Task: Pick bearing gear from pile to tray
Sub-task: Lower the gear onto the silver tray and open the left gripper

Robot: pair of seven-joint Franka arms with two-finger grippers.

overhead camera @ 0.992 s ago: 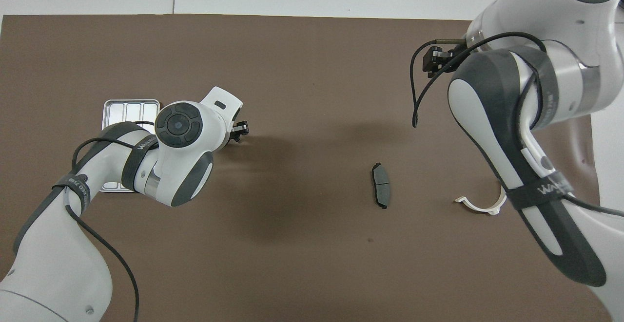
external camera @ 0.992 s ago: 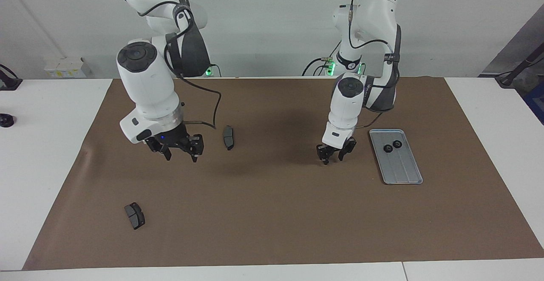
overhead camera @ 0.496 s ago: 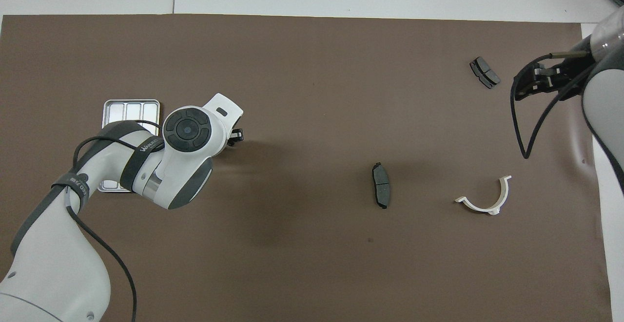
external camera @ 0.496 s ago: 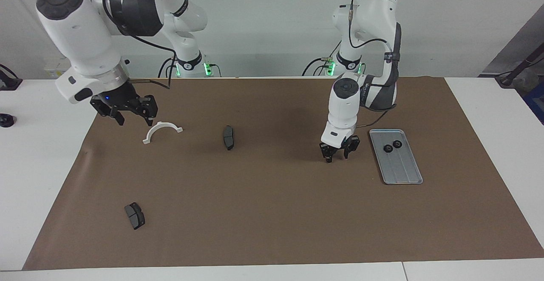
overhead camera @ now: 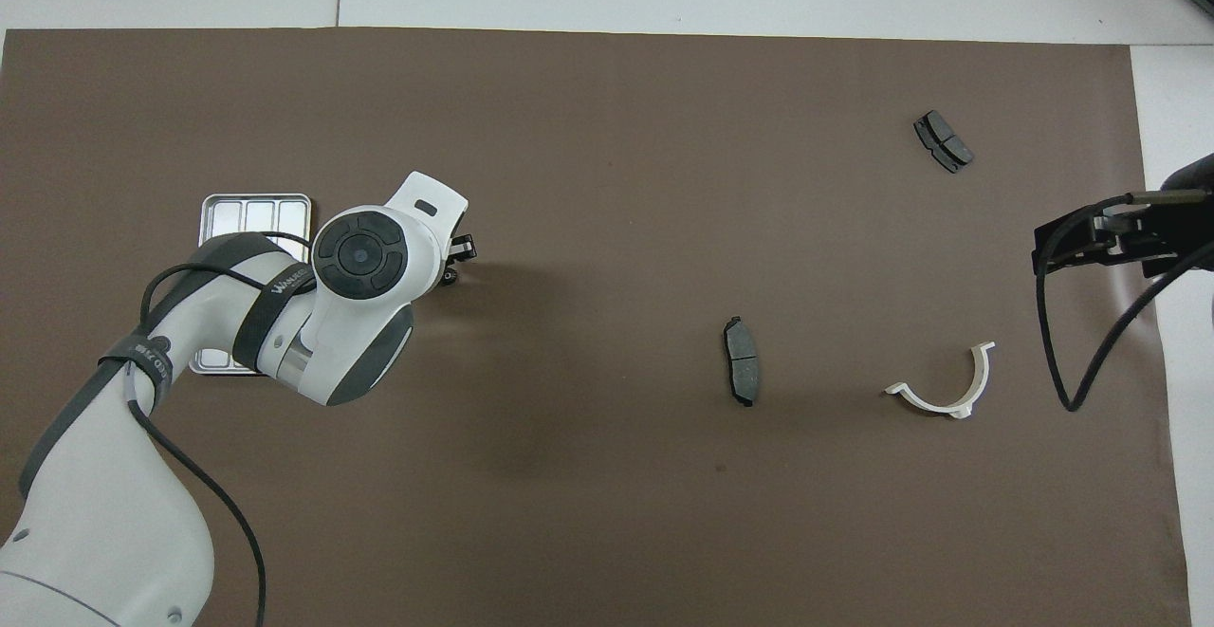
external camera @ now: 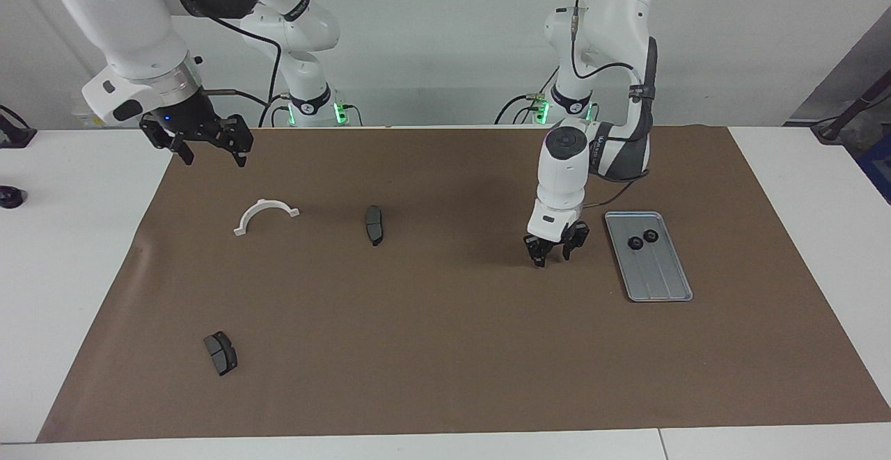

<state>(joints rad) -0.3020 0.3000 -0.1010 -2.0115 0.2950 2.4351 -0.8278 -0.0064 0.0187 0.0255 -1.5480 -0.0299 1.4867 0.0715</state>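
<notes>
Two round black gears in grooved metal tray | left jaws part-open | right jaws wide, empty

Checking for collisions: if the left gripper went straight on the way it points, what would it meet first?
Likely the bare brown mat: the left gripper points down beside the tray, toward the right arm's end, nothing visible under it; depth is uncertain.

The left tool hangs low over the mat, just beside the tray, which holds two gears. The right tool hangs over the mat's edge near the bracket.
</notes>
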